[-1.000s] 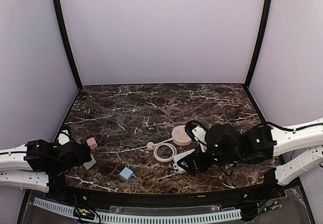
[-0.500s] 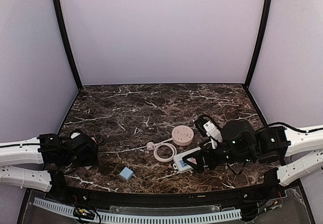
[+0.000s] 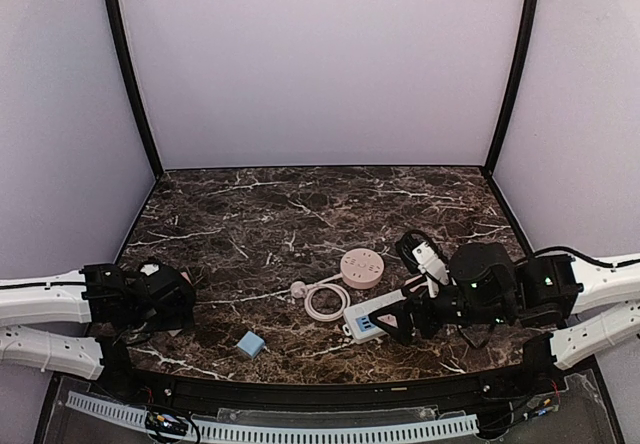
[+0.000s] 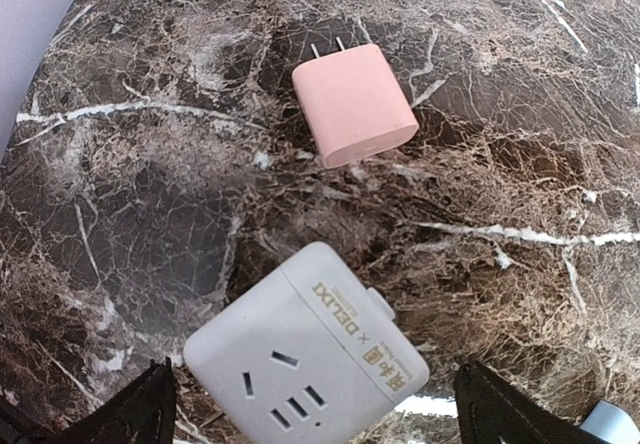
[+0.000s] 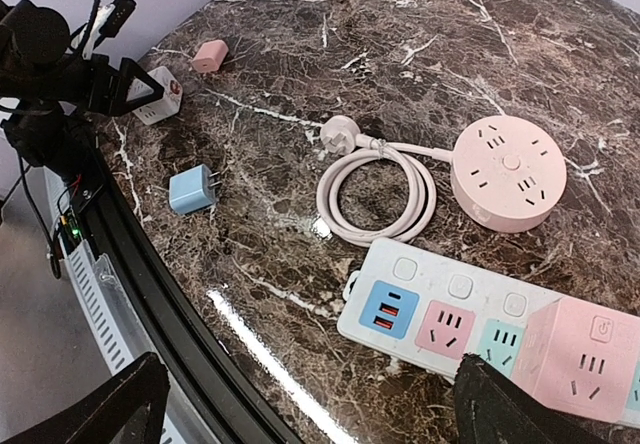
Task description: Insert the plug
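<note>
- Risk 1: plug not singled out. Three candidates on tabletop [image 3: 260,214]: pink adapter [image 4: 355,104], blue adapter [image 5: 192,189], corded plug [image 5: 335,136]. Wrong pick means wrong socket match.
- Risk 2: pink adapter lies flat, prongs pointing away from left wrist cam. A flat pick w/o re-orienting would likely leave prongs misaligned w/ slots.
- Risk 3: white cube socket [image 4: 305,364] looks loose and unbraced. An insertion push could slide or tip it. Same for round socket [image 5: 508,172].
- Risk 4: power strip [image 5: 420,294] lies close under right arm [image 3: 500,289]. A careless descent may nudge it or snag cable coil [image 5: 325,196].
- Plug pos.: pink adapter just beyond white cube socket, near but not touching, at left-front of tabletop. Hidden under left arm [image 3: 130,299] in top view.
- Left arm: low, reaching in from left edge, wrist over white cube socket. Left jaws spread wide, holding nothing.
- Right arm: folded low at right-front, wrist angled down toward power strip. Right jaws spread wide, nothing btwn them.
</note>
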You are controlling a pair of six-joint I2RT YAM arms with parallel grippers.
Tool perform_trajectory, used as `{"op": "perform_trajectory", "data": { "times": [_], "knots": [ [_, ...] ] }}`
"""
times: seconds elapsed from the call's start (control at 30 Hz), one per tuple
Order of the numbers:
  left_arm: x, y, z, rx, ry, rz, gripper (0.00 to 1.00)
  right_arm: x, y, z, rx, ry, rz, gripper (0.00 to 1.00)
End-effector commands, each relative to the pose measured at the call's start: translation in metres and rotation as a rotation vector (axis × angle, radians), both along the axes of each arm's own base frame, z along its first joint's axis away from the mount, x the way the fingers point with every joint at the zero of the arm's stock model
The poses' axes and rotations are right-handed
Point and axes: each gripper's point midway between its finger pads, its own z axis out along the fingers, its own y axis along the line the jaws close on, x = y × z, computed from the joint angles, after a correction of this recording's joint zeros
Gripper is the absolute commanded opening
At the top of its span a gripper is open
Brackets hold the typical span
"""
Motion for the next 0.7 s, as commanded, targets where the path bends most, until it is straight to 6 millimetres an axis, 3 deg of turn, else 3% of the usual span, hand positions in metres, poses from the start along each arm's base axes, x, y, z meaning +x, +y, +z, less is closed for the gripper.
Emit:
{"op": "perform_trajectory", "data": {
  "times": [0.0, 0.23, 0.33, 0.43, 0.67],
  "knots": [
    [0.008, 0.004, 0.005, -0.003, -0.048, 0.059, 0.96, -0.005, 0.001, -0.004, 0.008, 0.01, 0.007, 0.99],
    [0.015, 0.0, 0.003, 0.005, -0.051, 0.061, 0.89, -0.009, 0.003, -0.004, 0.011, 0.016, 0.015, 0.99],
    [0.016, -0.002, 0.0, 0.011, -0.044, 0.051, 0.81, -0.011, 0.003, -0.004, 0.011, 0.019, 0.013, 0.99],
    [0.018, -0.01, -0.002, -0.001, -0.038, 0.019, 0.72, -0.012, 0.003, -0.005, 0.01, 0.02, 0.015, 0.99],
    [0.016, -0.027, -0.01, -0.025, 0.022, -0.069, 0.63, -0.015, 0.001, -0.006, 0.008, 0.022, 0.014, 0.99]
  ]
}}
